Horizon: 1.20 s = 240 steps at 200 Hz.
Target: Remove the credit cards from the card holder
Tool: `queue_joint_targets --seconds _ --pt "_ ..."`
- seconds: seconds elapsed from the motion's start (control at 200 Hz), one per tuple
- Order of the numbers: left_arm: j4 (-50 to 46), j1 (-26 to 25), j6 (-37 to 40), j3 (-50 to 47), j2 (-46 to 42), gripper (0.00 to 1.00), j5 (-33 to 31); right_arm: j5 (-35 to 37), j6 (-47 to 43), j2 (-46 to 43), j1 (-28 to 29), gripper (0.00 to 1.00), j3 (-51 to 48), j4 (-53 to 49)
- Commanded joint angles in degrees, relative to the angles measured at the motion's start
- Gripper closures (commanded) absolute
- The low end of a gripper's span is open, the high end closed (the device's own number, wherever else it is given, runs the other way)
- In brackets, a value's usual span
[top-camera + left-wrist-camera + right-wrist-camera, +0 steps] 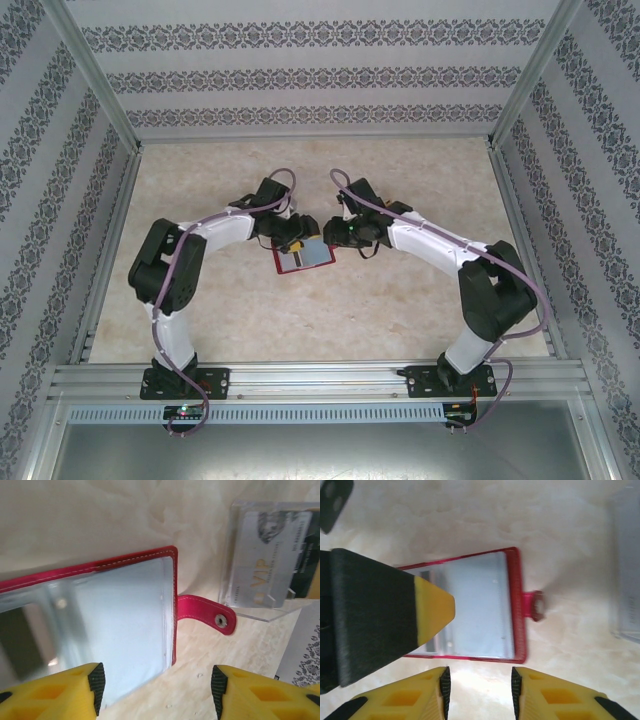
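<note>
We see the left gripper (157, 687) with its two yellow fingers spread apart and nothing pinched between them. Just ahead of them the card holder (125, 610) lies open and flat on the pale table (100, 520), its red rim framing a grey-blue panel. Its near corner reaches in front of the gap, and the finger on the view's left overlaps its edge; whether that finger touches it we cannot tell. The holder's red tab (207, 614), with a metal snap, sticks out sideways ahead of the other finger. Farther beyond that finger, apart from the holder, a grey-silver card (260, 565) lettered VIP sits inside a clear sleeve (235, 555).

The right gripper (479, 692) also has its fingers parted, with bare table between them. The holder lies just ahead of its fingertips, and one black-and-yellow finger of the left gripper juts over the half away from the tab.
</note>
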Motion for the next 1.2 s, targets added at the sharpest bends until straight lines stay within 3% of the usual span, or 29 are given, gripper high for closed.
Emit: queue_joint_targets --seconds 0.0,0.24,0.575,1.194 --pt "-6.07 2.09 3.86 -1.63 -5.32 0.43 -5.03 -6.05 0.04 3.56 1.45 0.61 3.31 2.93" --pt "-7.90 4.59 2.83 -7.63 -9.53 0.58 -8.94 -14.04 1.57 12.69 2.72 0.67 9.35 5.05" --pt "-5.62 4.73 0.31 -9.37 -7.70 0.76 -7.79 -15.36 2.40 21.19 2.55 0.78 14.26 3.32" --pt "-4.07 4.71 -0.81 -7.35 -2.68 0.81 -4.83 -16.45 1.53 24.64 1.45 0.81 14.94 3.03"
